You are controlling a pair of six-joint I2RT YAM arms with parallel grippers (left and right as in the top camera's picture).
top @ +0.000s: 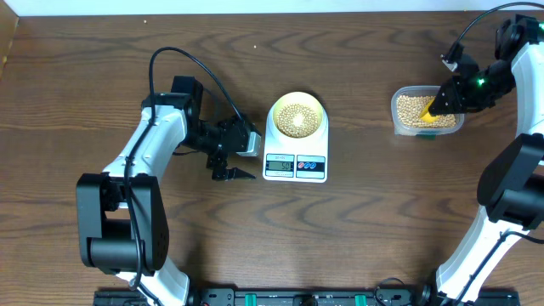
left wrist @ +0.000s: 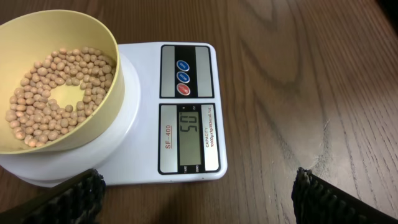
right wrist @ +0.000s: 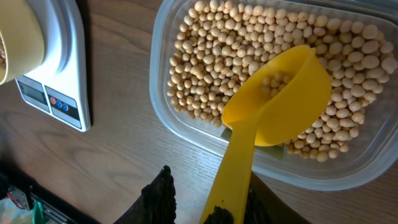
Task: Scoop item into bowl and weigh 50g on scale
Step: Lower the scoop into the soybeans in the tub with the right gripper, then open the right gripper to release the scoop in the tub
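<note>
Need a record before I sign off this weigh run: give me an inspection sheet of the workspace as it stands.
Surface: wooden table, bare brown grain.
Job's things: bowl sits on the scale with beans inside. The display reads 50. The clear tub holds more, and the yellow scoop lies in them with a few in its cup.
Clutter: nothing seen.
Grippers: left gripper is open and empty, facing the scale. The right gripper jaws straddle the scoop handle with a gap at one finger, so it looks open.
Cables: black cable loops over the left arm, and a second cable arcs by the right arm.
Surroundings: black rail along the near edge.
</note>
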